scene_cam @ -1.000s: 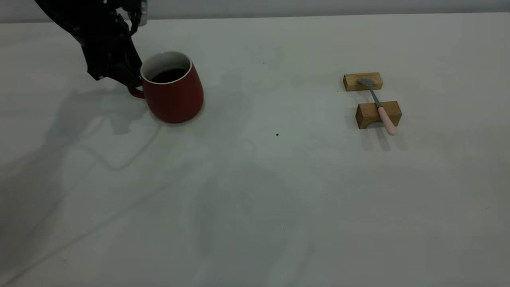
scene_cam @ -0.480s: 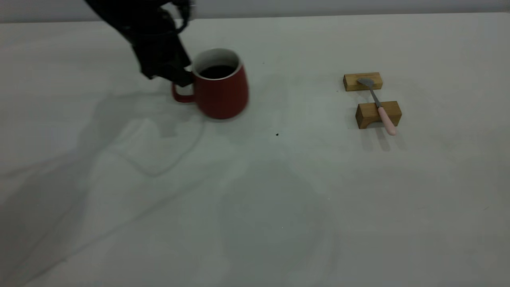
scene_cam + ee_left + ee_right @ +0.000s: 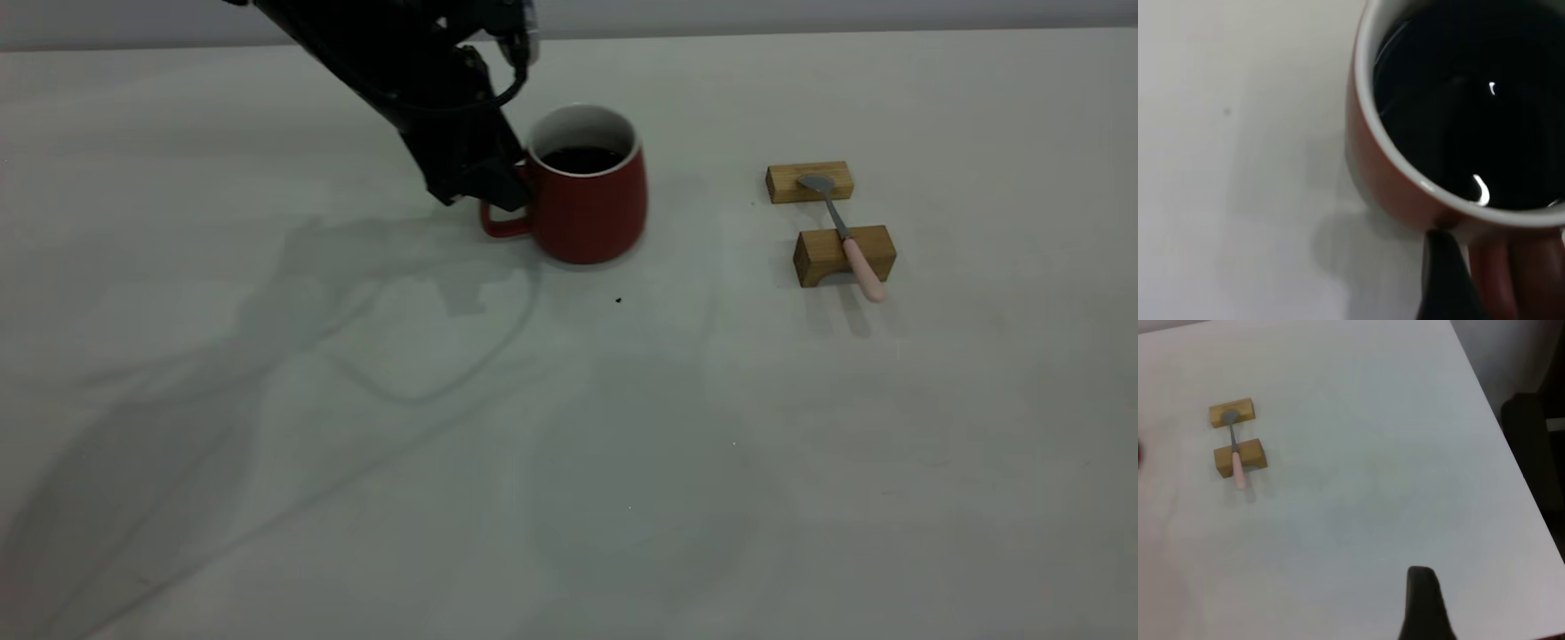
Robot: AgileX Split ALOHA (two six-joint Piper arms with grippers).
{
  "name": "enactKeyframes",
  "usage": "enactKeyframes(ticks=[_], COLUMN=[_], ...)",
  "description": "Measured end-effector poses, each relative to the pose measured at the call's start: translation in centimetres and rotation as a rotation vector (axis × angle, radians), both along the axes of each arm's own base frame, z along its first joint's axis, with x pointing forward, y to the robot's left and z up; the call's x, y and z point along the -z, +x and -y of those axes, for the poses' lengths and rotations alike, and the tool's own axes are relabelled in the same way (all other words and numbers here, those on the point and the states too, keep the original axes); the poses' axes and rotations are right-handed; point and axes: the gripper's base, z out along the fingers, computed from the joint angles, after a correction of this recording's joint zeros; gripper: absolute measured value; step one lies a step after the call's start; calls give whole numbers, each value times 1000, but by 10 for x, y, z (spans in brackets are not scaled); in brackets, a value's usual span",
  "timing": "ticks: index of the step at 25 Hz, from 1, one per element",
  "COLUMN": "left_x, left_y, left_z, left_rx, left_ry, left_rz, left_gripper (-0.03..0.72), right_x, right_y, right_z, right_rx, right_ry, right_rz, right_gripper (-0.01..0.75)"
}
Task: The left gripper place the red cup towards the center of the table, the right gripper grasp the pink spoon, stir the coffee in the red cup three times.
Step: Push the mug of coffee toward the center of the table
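The red cup point(image 3: 591, 209) stands upright near the middle of the table point(image 3: 569, 444), with dark coffee point(image 3: 582, 160) inside it. My left gripper point(image 3: 502, 188) is shut on the cup's loop handle point(image 3: 502, 222), on the cup's left side. In the left wrist view one dark finger point(image 3: 1441, 280) lies against the handle point(image 3: 1508, 273) below the white rim. The pink spoon point(image 3: 853, 249) lies across two tan wooden blocks to the right of the cup. My right gripper point(image 3: 1495, 587) hangs high over the table's right part, open and holding nothing; only one of its fingers point(image 3: 1421, 600) shows.
The two wooden blocks point(image 3: 809, 181) point(image 3: 822, 256) carry the spoon, bowl on the far one and pink handle sticking out over the near one. A tiny dark speck point(image 3: 619, 300) lies in front of the cup. The table's edge point(image 3: 1511, 453) runs close beside the right arm.
My left gripper has carried the red cup to the right, from left of the middle to near the middle. The spoon and blocks have not moved.
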Motion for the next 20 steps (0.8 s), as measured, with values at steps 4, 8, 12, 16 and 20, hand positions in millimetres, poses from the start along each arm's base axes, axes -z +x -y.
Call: enactKeyframes(ticks=[4,8,12,16,20], left_x=[-1,-1,-16,-35,-58], left_y=[-1,-2,-2,-4,-8], left_z=[6,6,8,7,3], left_rx=[8,11,16,19,34], left_ry=[-31,-34,-53,-52,-3], left_rz=[0,-5,-1,-20,-39], left_gripper=[482,482,482,482,482], right_x=[0,0,0,0,0], right_y=[0,0,0,0,0], right_z=[0,0,0,0,0], right_rx=[0,0,0,0,0], right_ry=[1,1,1,1,1], right_rz=[0,0,0,0,0], right_gripper=[565,565,565,565,565])
